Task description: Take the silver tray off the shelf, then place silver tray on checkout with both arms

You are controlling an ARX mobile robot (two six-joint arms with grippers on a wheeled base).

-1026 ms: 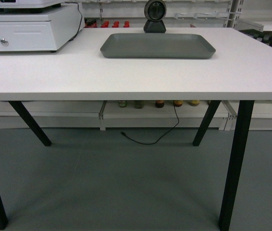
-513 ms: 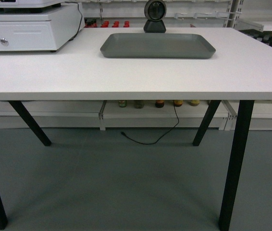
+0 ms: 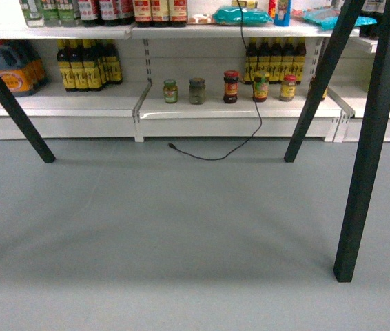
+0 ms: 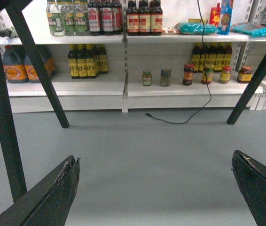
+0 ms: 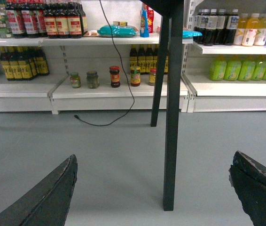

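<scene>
I cannot find the silver tray in any of my three views, so I cannot say which arm is nearer to it. It is on the white table top above the frames; the earlier head views show it there.

Both arms sit low and look out along the floor. The left gripper (image 4: 155, 157) has its two dark fingers spread wide to the edges of its wrist view, with only bare floor between them. The right gripper (image 5: 154, 157) is spread just as wide and also holds nothing.

The head camera looks down under a piece of furniture. I see slanting black metal legs (image 3: 371, 138), but the top they carry is out of frame above. The smooth grey floor (image 3: 167, 234) lies below and beyond them, with a loose black cable (image 3: 212, 157) trailing down from above and ending on it. Behind stand the white store shelves (image 3: 202, 110). They hold small glass jars (image 3: 231, 86) and rows of dark sauce bottles (image 3: 85, 65). The right wrist view also shows yellow-green drink bottles (image 5: 231, 68).

One black leg stands close in front of the right arm, so I judge that side has less room to swing.
</scene>
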